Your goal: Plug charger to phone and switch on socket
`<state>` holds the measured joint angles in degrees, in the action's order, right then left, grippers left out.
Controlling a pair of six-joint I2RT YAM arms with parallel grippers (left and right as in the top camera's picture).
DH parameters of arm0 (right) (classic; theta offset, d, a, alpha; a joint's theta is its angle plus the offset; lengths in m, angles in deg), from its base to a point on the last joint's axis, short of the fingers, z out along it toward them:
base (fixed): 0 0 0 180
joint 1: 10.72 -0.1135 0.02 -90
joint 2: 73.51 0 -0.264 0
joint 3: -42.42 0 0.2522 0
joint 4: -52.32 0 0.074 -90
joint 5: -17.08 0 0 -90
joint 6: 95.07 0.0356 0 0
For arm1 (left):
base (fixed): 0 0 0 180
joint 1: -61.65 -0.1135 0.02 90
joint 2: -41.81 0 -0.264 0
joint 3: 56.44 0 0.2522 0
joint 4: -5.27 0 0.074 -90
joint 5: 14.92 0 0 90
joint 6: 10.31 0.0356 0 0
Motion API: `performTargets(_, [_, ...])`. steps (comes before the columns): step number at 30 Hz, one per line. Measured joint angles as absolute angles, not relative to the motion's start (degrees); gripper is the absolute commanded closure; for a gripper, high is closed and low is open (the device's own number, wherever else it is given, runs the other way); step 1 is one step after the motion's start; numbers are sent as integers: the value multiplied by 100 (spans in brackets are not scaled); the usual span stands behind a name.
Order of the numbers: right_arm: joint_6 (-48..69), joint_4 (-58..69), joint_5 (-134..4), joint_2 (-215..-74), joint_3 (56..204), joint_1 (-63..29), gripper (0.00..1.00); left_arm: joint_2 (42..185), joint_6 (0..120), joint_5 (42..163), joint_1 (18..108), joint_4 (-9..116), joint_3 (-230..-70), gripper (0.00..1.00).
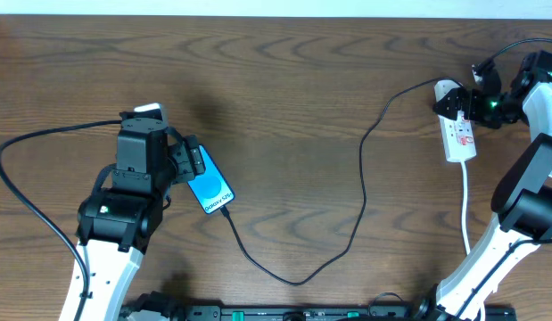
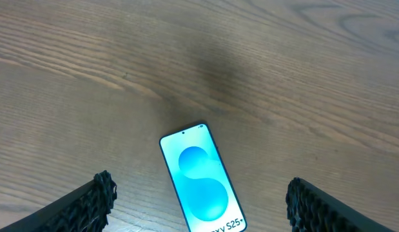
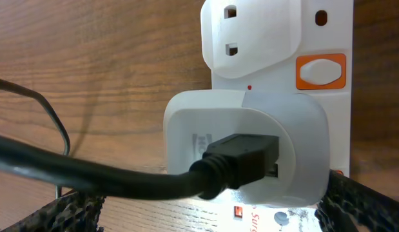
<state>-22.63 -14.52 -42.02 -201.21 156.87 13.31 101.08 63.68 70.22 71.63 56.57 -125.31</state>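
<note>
Phone [image 2: 202, 183] well below wide-open left jaws, charger [image 1: 361, 178] at its bottom edge; right jaws open astride white adapter [image 3: 186, 129] on socket [image 3: 321, 35].

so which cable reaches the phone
The thin black charger, looping from the socket to the phone's bottom edge; the white cord only leaves the socket.

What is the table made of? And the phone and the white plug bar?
The table looks like wood, or a wood-look top: brown with wavy grain lines and a dull finish. The phone front is probably glass: flat, smooth, glowing blue. The white plug bar looks like hard plastic, smooth with a soft shine.
</note>
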Motion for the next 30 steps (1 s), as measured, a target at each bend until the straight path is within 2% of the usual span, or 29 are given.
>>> performTargets(30, [-2084, -1520, -4025, -20106, 15628, 1416, 1, 10108, 6368, 7022, 7163, 5657, -12531, 14])
